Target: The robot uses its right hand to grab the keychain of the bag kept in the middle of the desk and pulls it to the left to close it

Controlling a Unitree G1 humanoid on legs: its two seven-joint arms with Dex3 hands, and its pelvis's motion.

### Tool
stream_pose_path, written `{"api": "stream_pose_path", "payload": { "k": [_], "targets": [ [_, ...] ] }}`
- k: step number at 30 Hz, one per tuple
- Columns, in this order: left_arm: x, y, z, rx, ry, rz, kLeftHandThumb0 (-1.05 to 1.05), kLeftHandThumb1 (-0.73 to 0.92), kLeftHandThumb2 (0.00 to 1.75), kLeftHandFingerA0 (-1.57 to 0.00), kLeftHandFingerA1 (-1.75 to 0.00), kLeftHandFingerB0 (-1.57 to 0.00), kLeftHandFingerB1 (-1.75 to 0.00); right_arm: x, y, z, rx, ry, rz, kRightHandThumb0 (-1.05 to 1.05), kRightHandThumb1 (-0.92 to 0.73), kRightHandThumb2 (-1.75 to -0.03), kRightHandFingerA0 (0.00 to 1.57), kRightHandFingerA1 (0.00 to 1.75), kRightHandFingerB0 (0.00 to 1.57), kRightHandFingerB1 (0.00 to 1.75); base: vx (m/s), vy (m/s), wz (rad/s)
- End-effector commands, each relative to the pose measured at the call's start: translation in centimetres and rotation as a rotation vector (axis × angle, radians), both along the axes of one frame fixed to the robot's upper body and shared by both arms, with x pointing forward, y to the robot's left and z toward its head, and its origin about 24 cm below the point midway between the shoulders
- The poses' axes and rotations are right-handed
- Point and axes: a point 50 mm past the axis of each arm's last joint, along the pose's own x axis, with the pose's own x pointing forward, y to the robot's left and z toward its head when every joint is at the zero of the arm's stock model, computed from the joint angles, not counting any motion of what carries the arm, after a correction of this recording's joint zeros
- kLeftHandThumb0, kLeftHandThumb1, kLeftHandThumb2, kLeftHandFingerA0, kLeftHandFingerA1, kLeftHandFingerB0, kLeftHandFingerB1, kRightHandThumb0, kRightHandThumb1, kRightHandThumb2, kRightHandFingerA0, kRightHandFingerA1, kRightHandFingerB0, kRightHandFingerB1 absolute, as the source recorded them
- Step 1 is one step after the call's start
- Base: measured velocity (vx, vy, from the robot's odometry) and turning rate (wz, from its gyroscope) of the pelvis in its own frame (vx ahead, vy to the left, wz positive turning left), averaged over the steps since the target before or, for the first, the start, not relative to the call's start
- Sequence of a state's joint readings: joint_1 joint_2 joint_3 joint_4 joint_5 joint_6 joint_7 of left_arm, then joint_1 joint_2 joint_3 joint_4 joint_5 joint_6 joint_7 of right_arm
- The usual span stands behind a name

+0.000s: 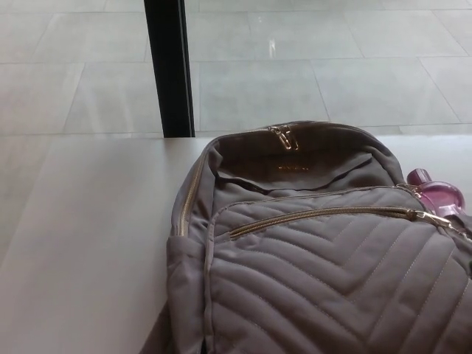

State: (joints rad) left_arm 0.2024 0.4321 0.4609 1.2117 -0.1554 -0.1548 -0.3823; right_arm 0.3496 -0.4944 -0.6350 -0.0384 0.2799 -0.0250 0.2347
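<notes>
A grey-brown quilted backpack (317, 265) lies flat on the white desk (88, 243), filling the lower right of the head view. Its front pocket zipper (317, 215) runs in a gold line from lower left to upper right, with the gold pull tab (436, 219) at the right end. A pink bottle (436, 194) rests beside that pull at the bag's right edge. A second pair of gold pulls (283, 137) sits at the top of the bag. Neither hand shows in the picture.
A black vertical post (169, 68) stands behind the desk's far edge, left of the bag. Beyond it lies a pale tiled floor (332, 66). The desk's bare surface stretches to the left of the bag.
</notes>
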Motion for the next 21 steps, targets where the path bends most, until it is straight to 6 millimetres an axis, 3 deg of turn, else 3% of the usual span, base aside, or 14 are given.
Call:
{"api": "stream_pose_path", "payload": {
  "k": [1, 6, 7, 8, 10, 11, 12, 13, 18, 19, 20, 21],
  "targets": [
    [0.3, 0.8, 0.7, 0.004, -0.048, 0.015, -0.93, 0.58, 0.58, -0.71, -1.08, -0.46, -0.93, 1.3, 5.4, -0.1, 0.083, 0.108, 0.318, -0.69, -0.49, -0.84, 0.38, 0.56, 0.15, 0.40, 0.00, 0.000, 0.00],
    [0.5, 1.0, 0.9, 0.002, -0.052, 0.026, -0.89, 0.57, 0.59, -0.68, -1.07, -0.44, -0.92, 1.5, 6.1, -0.7, 0.031, 0.195, 0.355, -0.70, -0.52, -0.84, 0.43, 0.55, 0.17, 0.41, 0.00, 0.000, 0.00],
    [0.7, 1.0, 0.9, 0.008, -0.046, 0.016, -0.90, 0.57, 0.60, -0.69, -1.08, -0.44, -0.92, 1.7, 6.2, -1.0, 0.011, 0.212, 0.363, -0.63, -0.61, -0.59, 0.51, 0.47, 0.25, 0.29, 0.00, 0.000, 0.00],
    [0.7, 1.0, 0.9, 0.000, -0.051, 0.019, -0.90, 0.58, 0.60, -0.67, -1.08, -0.42, -0.92, 1.8, 6.1, -1.3, -0.001, 0.226, 0.366, -0.74, -0.53, -0.85, 0.48, 0.57, 0.20, 0.41, 0.00, 0.000, 0.00],
    [0.8, 0.9, 0.9, -0.008, -0.057, 0.015, -0.91, 0.57, 0.60, -0.67, -1.08, -0.43, -0.92, 1.8, 5.9, -1.6, -0.033, 0.240, 0.367, -0.75, -0.54, -0.85, 0.49, 0.57, 0.20, 0.41, 0.00, 0.000, 0.00],
    [0.8, 0.9, 0.8, -0.007, -0.055, 0.019, -0.91, 0.56, 0.60, -0.68, -1.08, -0.44, -0.93, 1.9, 5.9, -1.6, -0.030, 0.249, 0.363, -0.65, -0.62, -0.60, 0.55, 0.48, 0.27, 0.30, 0.00, 0.000, 0.00],
    [0.8, 0.9, 0.8, -0.007, -0.054, 0.020, -0.91, 0.56, 0.60, -0.68, -1.08, -0.44, -0.93, 1.9, 5.9, -1.7, -0.029, 0.252, 0.361, -0.65, -0.62, -0.60, 0.55, 0.48, 0.27, 0.30, 0.00, 0.000, 0.00],
    [0.8, 0.9, 0.9, -0.008, -0.060, 0.012, -0.96, 0.57, 0.57, -0.66, -1.09, -0.43, -0.94, 2.1, 5.6, -1.6, -0.079, 0.270, 0.371, -0.76, -0.55, -0.85, 0.50, 0.57, 0.20, 0.41, 0.00, 0.000, 0.00],
    [0.7, 0.9, 0.9, -0.020, -0.072, 0.012, -0.94, 0.58, 0.56, -0.64, -1.09, -0.43, -0.94, 2.2, 5.1, -1.1, -0.226, 0.280, 0.370, -0.73, -0.52, -0.87, 0.51, 0.59, 0.25, 0.43, 0.00, 0.000, 0.00],
    [0.7, 1.0, 0.9, -0.019, -0.071, 0.015, -0.93, 0.57, 0.57, -0.66, -1.09, -0.43, -0.94, 2.2, 5.1, -1.0, -0.233, 0.283, 0.366, -0.64, -0.62, -0.59, 0.56, 0.52, 0.32, 0.31, 0.00, 0.000, 0.00],
    [0.8, 1.0, 0.9, -0.011, -0.065, 0.018, -0.94, 0.38, 0.90, -0.70, -1.01, -0.45, -0.85, 2.4, 4.9, -0.8, -0.253, 0.279, 0.363, -0.63, -0.62, -0.59, 0.56, 0.52, 0.32, 0.31, 0.00, 0.000, 0.00],
    [0.8, 1.0, 0.9, -0.008, -0.062, 0.018, -0.94, 0.38, 0.90, -0.70, -1.01, -0.45, -0.85, 2.4, 4.9, -0.7, -0.262, 0.276, 0.363, -0.63, -0.62, -0.59, 0.56, 0.52, 0.32, 0.31, 0.00, 0.000, 0.00]
  ]
}}
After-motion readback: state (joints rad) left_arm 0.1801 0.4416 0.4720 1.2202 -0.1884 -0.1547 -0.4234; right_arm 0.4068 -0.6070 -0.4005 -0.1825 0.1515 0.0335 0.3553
